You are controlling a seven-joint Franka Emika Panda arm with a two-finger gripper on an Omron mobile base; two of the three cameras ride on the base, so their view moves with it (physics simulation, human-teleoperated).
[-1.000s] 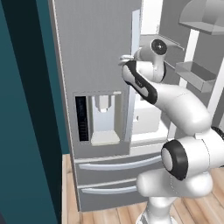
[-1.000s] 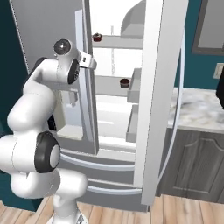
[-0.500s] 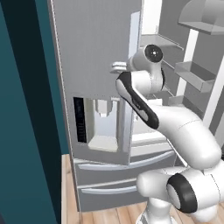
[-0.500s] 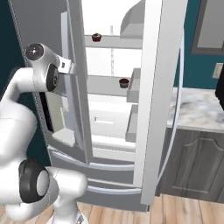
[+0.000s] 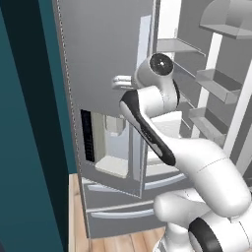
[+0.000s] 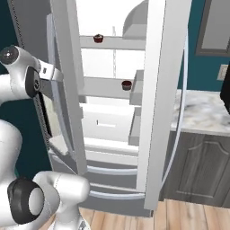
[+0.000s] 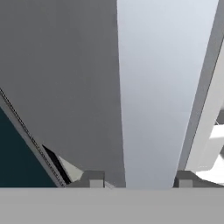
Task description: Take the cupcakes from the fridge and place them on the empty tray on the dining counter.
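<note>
The grey steel fridge [image 5: 98, 54] has its right door [image 6: 161, 90] swung wide and its left door [image 6: 63, 54] partly open. Two dark-brown cupcakes sit inside: one [image 6: 98, 38] on the top white shelf, another [image 6: 126, 84] on the shelf below. My gripper [image 7: 139, 180] is shut on the left door's long pale handle [image 7: 153, 87], one fingertip on each side. From the base views the gripper [image 5: 118, 81] [image 6: 57, 74] holds that handle [image 5: 143, 44] at about mid-height. The tray and the dining counter are out of view.
A water dispenser [image 5: 115, 142] is set in the left door, with drawers [image 5: 118, 202] below. Right of the fridge stands a marble-topped grey cabinet [image 6: 202, 112]. A dark teal wall [image 5: 29, 147] closes in on the left. The open right door carries bins [image 5: 216, 83].
My arm has swung left with the handle in its grip, and the left fridge door has opened further, showing more of the white inside.
</note>
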